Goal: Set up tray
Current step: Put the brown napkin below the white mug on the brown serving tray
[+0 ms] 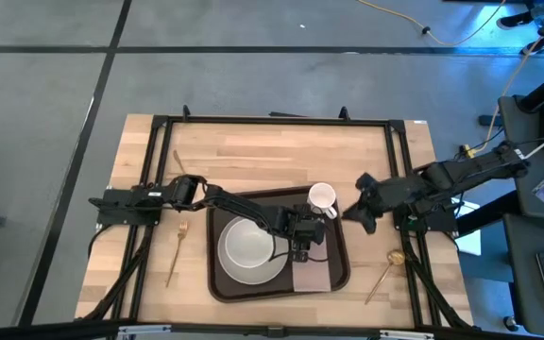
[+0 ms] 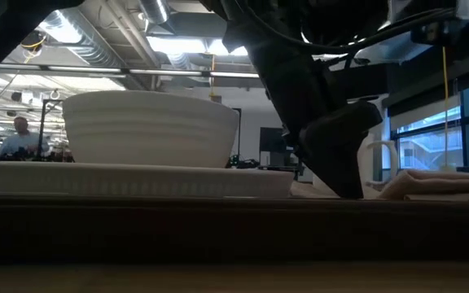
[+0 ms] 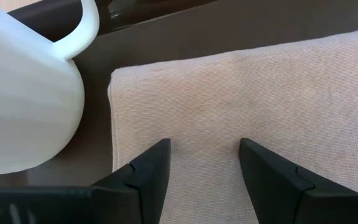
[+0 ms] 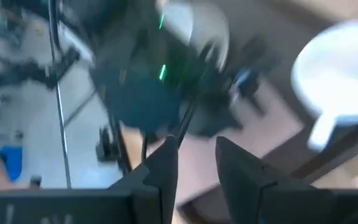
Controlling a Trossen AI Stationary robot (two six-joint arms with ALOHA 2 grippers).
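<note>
From above, one tray (image 1: 223,286) sits at the counter's (image 1: 253,156) six o'clock, carrying one plate (image 1: 249,251), one napkin (image 1: 312,272), one mug (image 1: 321,197); three gold utensils lie outside it. At table height, one bowl (image 2: 151,128) tops the plate. The left gripper (image 3: 204,163) hovers spread over the napkin. The right gripper (image 4: 196,163), at three o'clock, is parted, empty. No writing is readable.

You have one tray (image 1: 340,274), one plate (image 1: 229,270), one bowl (image 1: 246,243), one mug (image 1: 322,197), one napkin (image 1: 312,272), and apparently three gold utensils on the table (image 1: 149,151).
</note>
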